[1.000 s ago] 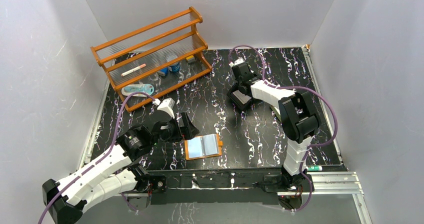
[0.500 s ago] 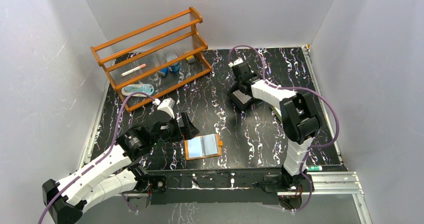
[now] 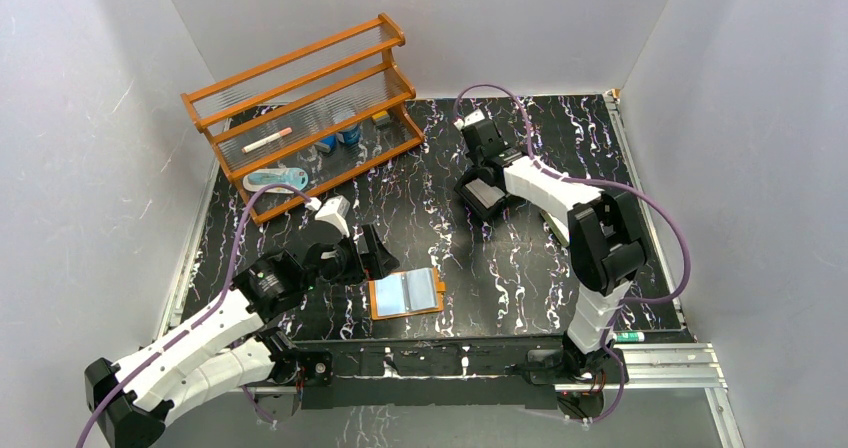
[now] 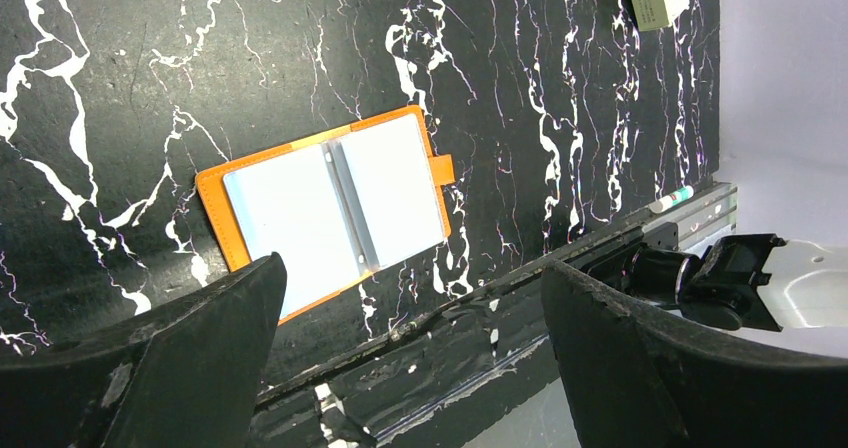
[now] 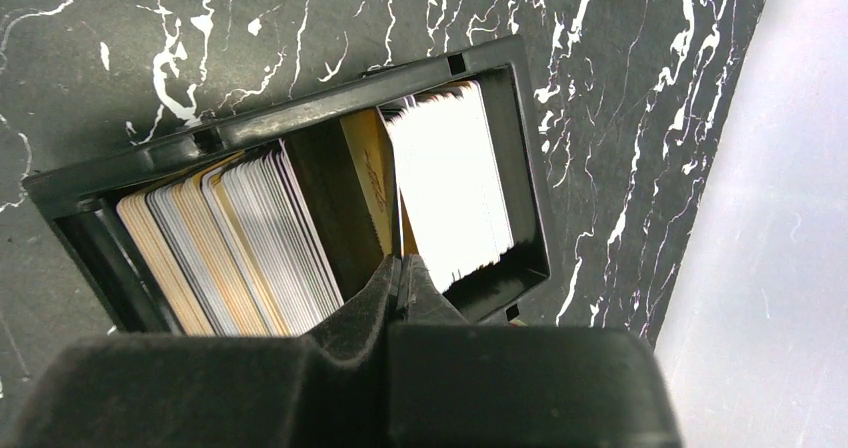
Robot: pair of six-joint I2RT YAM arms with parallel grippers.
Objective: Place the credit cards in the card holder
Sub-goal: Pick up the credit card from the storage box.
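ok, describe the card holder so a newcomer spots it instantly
On the black marbled table, look near the middle of the front edge. The card holder lies open and flat there: an orange booklet with clear sleeves, unlike the black tray farther back.

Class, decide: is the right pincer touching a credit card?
Touching. The right wrist view shows the right pincer shut on the edge of one tan credit card standing in the black tray.

An orange rack (image 3: pixel 300 108) stands at the marbled table's (image 3: pixel 500 268) far left, a black tray (image 5: pixel 300 116) right of it.
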